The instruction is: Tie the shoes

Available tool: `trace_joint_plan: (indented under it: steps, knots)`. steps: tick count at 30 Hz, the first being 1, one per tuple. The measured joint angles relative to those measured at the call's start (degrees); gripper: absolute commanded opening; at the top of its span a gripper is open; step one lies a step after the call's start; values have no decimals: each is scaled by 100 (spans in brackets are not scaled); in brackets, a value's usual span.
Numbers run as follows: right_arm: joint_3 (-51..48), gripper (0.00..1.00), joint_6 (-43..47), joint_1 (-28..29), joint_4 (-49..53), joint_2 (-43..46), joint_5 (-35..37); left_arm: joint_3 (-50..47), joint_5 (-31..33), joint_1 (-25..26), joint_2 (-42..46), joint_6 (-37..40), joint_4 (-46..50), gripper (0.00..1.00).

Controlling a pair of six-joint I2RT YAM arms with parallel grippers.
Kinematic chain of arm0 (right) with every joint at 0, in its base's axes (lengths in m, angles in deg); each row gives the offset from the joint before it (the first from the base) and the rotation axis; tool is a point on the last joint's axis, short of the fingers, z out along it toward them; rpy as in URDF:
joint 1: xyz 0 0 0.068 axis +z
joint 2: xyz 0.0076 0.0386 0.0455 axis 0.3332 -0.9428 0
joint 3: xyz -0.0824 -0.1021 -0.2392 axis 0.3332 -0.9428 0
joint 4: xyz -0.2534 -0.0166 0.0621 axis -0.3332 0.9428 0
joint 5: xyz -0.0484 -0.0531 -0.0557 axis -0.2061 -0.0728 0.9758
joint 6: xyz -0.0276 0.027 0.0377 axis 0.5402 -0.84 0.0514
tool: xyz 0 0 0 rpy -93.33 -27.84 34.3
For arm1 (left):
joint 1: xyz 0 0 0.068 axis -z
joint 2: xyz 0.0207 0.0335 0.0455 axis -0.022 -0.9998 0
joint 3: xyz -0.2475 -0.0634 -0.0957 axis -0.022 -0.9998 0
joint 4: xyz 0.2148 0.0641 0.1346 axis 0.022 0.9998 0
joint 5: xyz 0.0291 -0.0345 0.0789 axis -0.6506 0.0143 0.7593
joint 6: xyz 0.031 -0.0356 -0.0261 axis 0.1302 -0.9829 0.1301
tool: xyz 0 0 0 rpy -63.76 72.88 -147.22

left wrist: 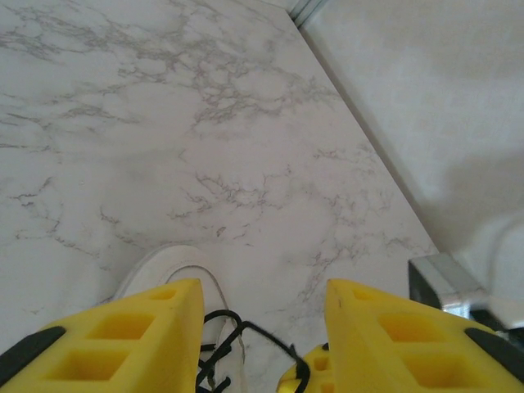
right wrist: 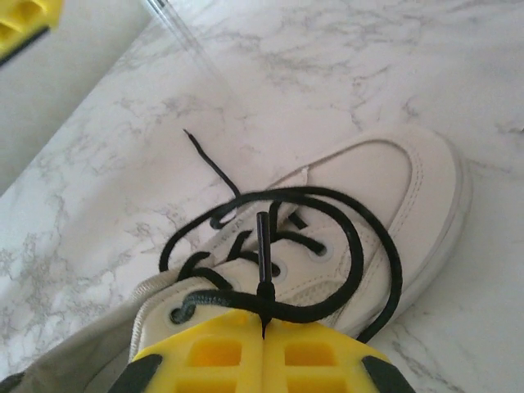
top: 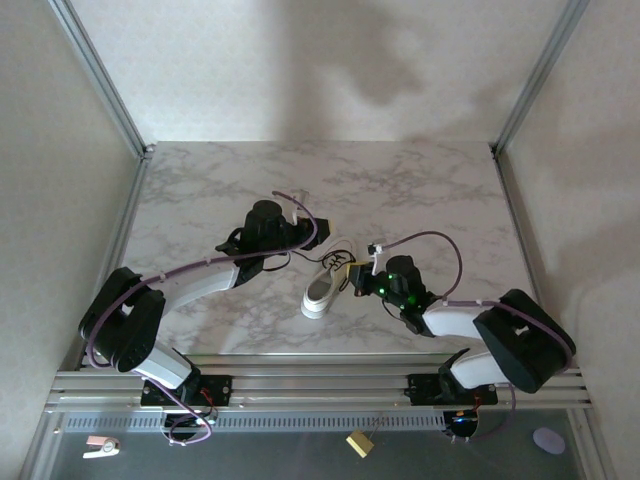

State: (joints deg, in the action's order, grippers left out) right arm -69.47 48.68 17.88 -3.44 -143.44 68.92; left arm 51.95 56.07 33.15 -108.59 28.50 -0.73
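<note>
Lace work at mid-table: left jaws spread, right jaws pinching a strand.
Left gripper (left wrist: 262, 295) hovers high, beyond the sneaker's toe, fingers apart and gripping nothing I can make out. The sneaker lies on the marble table (top: 200, 200) between both grippers, its laces (right wrist: 263, 250) looped loosely over the tongue. Right gripper (right wrist: 264, 323) is pressed together on one strand. My judgement: hold that strand taut, lower the left onto the free loop, and close on lace alone.

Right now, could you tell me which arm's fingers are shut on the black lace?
The right arm's fingers, pressed together on the lace above the shoe; the left arm's fingers stand apart.
</note>
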Motion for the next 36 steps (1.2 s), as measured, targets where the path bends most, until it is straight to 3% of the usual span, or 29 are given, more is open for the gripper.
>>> trace_joint_plan:
  steps: [5,13,22,28,36]
  knots:
    - [-7,0,144,-103,28,299,-24,-35,-70,0,0,0,-79,41]
    - [-4,0,542,-138,63,348,-354,-90,-507,0,-31,-118,-487,47]
    - [46,0,737,-138,13,348,-820,-282,-1067,162,-466,-678,-1246,44]
    - [50,0,734,-138,13,372,-885,-282,-1154,466,-737,-868,-1423,41]
    - [50,0,734,-138,17,560,-859,-282,-1150,501,-828,-931,-1460,38]
